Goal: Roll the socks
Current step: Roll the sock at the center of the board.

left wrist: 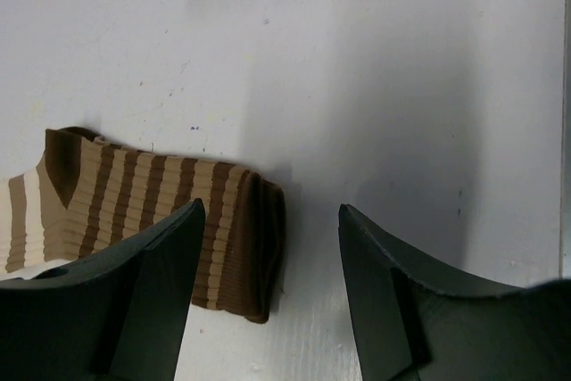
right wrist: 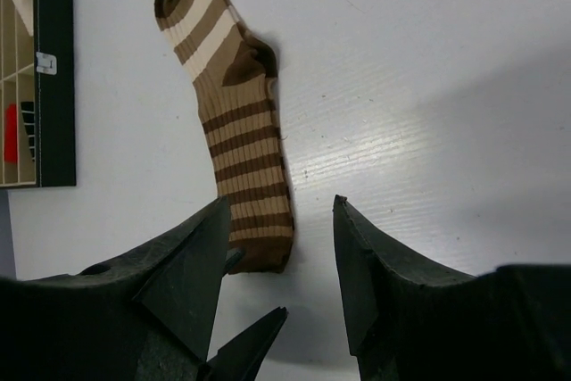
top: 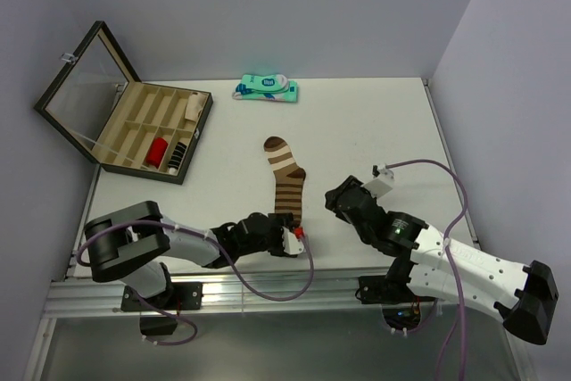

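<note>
A brown sock with tan bands [top: 285, 176] lies flat on the white table, toe far, cuff near. It also shows in the left wrist view [left wrist: 169, 211] and the right wrist view [right wrist: 234, 122]. My left gripper [top: 287, 236] is open and empty, low at the cuff end, its fingertips [left wrist: 183, 229] over the cuff's edge. My right gripper [top: 343, 198] is open and empty, just right of the cuff. The left gripper's fingertips [right wrist: 254, 332] show in the right wrist view. The black striped sock is not on the table; a black striped roll [top: 178, 156] sits in the case.
An open dark case with a tan divided tray [top: 147, 127] stands at the far left, holding a red roll [top: 158, 151] and other rolls. A flat teal-and-white package [top: 266, 89] lies at the far edge. The table's near edge runs just below the grippers.
</note>
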Controlling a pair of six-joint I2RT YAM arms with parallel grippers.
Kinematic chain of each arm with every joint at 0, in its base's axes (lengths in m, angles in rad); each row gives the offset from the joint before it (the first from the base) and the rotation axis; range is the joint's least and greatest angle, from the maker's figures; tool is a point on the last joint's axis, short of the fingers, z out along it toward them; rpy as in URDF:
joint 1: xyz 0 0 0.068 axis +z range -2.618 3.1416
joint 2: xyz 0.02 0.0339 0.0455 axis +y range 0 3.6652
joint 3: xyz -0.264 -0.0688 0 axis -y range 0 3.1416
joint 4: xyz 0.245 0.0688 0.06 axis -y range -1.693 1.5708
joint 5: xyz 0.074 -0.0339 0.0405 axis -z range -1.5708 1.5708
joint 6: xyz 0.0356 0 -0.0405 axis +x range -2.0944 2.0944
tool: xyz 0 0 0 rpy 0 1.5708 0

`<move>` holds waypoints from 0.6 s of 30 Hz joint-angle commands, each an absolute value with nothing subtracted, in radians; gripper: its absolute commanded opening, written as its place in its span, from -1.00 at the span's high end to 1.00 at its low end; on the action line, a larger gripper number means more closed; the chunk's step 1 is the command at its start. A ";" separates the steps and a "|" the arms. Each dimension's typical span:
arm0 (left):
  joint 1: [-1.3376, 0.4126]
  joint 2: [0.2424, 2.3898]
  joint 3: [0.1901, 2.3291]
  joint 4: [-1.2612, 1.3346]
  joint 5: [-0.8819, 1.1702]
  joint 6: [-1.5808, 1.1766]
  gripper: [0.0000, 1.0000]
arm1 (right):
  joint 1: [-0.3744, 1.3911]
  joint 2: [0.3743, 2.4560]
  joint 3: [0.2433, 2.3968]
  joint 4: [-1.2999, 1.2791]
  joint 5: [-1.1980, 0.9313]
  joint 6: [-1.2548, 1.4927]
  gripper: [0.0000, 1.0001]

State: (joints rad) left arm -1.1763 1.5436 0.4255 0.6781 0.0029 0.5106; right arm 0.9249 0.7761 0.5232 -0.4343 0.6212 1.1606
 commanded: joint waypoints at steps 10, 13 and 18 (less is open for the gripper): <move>-1.187 1.667 0.445 0.842 -0.057 0.520 -0.15 | 0.917 0.770 0.511 -0.405 0.670 1.140 -0.11; -1.178 1.675 0.460 0.816 -0.040 0.509 0.05 | 0.917 0.762 0.506 -0.410 0.670 1.140 -0.10; -1.125 1.669 0.492 0.717 0.024 0.482 0.44 | 0.917 0.744 0.489 -0.416 0.670 1.138 -0.09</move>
